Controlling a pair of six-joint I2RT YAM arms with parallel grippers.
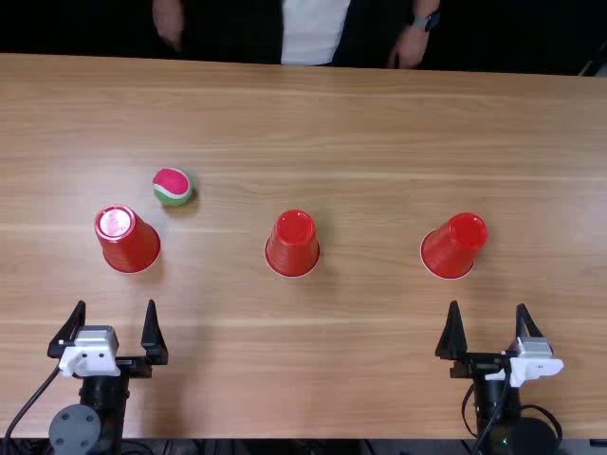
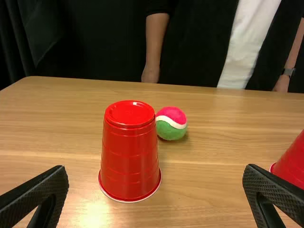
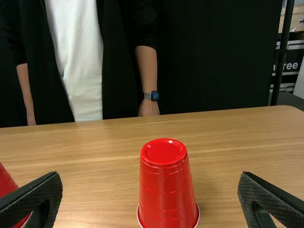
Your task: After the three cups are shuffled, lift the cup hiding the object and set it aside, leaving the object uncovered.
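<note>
Three red cups stand upside down in a row on the wooden table: a left cup (image 1: 126,241), a middle cup (image 1: 292,244) and a right cup (image 1: 453,245). A pink and green ball (image 1: 173,187) lies uncovered on the table just beyond the left cup, slightly to its right. My left gripper (image 1: 112,327) is open near the table's front edge, in line with the left cup (image 2: 129,151) and the ball (image 2: 170,123). My right gripper (image 1: 488,329) is open near the front edge, facing the right cup (image 3: 167,186).
A person stands at the far edge of the table (image 1: 379,123), hands hanging at their sides off the tabletop. Bare wood stretches between the cups and behind them.
</note>
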